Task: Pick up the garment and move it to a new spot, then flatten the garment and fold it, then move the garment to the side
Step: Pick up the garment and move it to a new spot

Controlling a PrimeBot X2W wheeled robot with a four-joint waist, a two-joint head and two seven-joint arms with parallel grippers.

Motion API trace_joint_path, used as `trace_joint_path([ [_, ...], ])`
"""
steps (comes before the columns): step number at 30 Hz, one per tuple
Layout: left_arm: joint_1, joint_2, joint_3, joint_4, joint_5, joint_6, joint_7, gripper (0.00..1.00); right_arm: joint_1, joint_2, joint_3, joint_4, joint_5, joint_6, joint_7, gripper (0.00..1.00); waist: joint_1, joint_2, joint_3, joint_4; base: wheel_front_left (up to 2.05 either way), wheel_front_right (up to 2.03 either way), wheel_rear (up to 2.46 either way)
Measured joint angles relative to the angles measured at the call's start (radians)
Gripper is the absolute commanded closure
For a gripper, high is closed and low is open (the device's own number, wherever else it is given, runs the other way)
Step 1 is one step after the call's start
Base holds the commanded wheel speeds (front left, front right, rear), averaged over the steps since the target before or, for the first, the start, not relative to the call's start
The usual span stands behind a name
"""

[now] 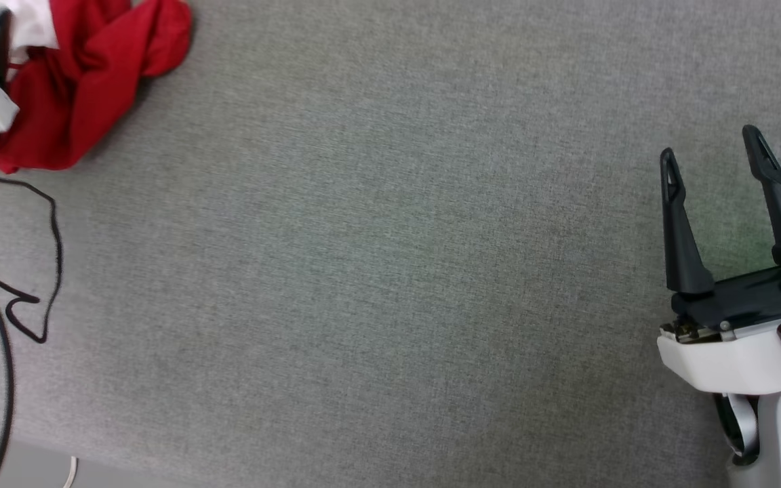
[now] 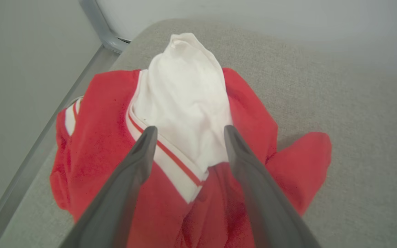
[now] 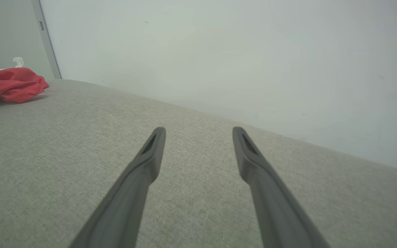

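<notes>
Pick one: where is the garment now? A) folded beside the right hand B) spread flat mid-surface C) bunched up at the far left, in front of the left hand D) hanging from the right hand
C: the garment lies crumpled at the left end of the grey surface, the open left hand pointed at it; the right hand is open, far off.

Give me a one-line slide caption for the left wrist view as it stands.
Open left gripper aimed at the crumpled red-and-white garment, which lies near a corner of the grey fabric surface.
</notes>
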Motion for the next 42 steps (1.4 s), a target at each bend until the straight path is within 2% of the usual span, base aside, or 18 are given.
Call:
trace_joint_path([
  [8,0.005,0.057,-0.086,0.042,-0.18,0.0,0.257,0.0,-0.023,-0.007,0.001,-0.018,-0.002,0.0,0.0,0.0,0.0,0.0,0.054,-0.016,0.0,0.0,0.0],
  [9,0.0,0.081,-0.099,0.051,-0.226,0.0,0.315,0.0,-0.03,-0.01,-0.001,-0.021,-0.004,0.0,0.0,0.0,-0.0001,0.0,0.07,-0.021,0.0,0.0,0.0],
  [14,-0.008,0.098,-0.122,0.07,-0.267,0.0,0.34,0.0,-0.037,-0.012,-0.001,-0.025,-0.004,0.0,0.0,0.0,-0.0002,0.0,0.088,-0.027,0.0,0.0,0.0],
  [15,-0.008,0.102,-0.129,0.071,-0.268,0.0,0.34,0.61,-0.038,-0.012,0.0,-0.026,-0.004,0.0,0.0,0.0,-0.0003,0.0,0.089,-0.029,0.0,0.0,0.0],
  [16,-0.008,0.105,-0.132,0.073,-0.275,0.0,0.34,1.0,-0.038,-0.012,0.0,-0.026,-0.004,0.0,0.0,0.0,-0.0003,0.0,0.09,-0.03,0.0,0.0,0.0],
  [26,0.0,0.154,-0.245,0.03,-0.273,0.0,0.25,1.0,-0.033,0.002,-0.003,-0.003,0.002,0.0,0.0,0.0,-0.0001,0.0,0.018,-0.036,0.0,0.0,0.0],
  [38,-0.057,0.23,-0.476,-0.196,-0.274,0.0,0.209,1.0,0.026,0.036,-0.016,0.04,0.025,0.0,0.0,0.0,-0.0002,0.0,-0.166,-0.041,0.0,0.0,0.0],
  [42,-0.089,0.231,-0.565,-0.282,-0.274,0.0,0.212,1.0,0.048,0.041,-0.024,0.047,0.037,0.0,0.0,0.0,-0.0003,0.0,-0.219,-0.055,0.0,0.0,0.0],
])
